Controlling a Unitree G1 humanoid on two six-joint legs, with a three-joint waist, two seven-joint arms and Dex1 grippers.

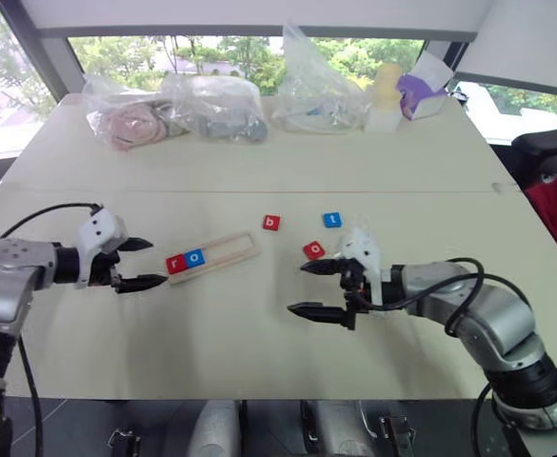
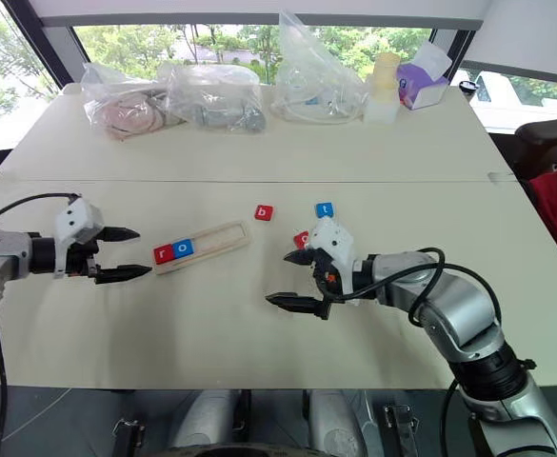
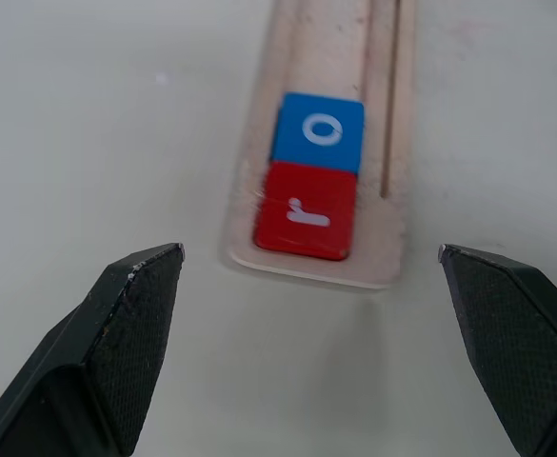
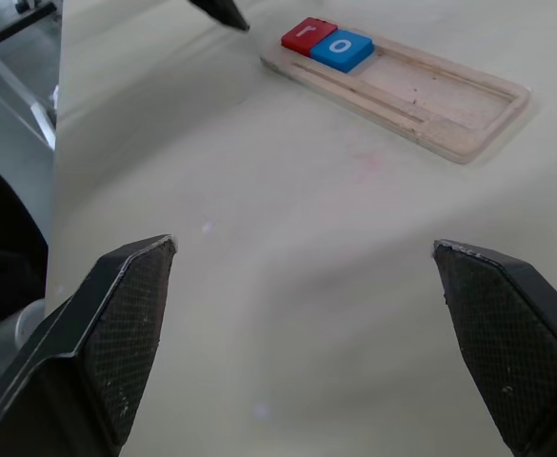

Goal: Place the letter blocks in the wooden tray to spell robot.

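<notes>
The wooden tray (image 1: 228,251) lies slanted on the table left of centre. A red r block (image 1: 176,264) and a blue o block (image 1: 195,257) fill its two left-most places. Loose on the table to the tray's right are a red b block (image 1: 271,223), a blue t block (image 1: 331,220) and a red o block (image 1: 313,250). My left gripper (image 1: 154,263) is open, its tips just off the tray's left end (image 3: 307,271). My right gripper (image 1: 297,288) is open and empty, pointing left, with the red o block just behind it.
Several clear plastic bags (image 1: 211,107) line the far edge of the table, beside a pale bottle (image 1: 386,95) and a purple and white box (image 1: 421,90). A black and red chair (image 1: 554,181) stands off the right side.
</notes>
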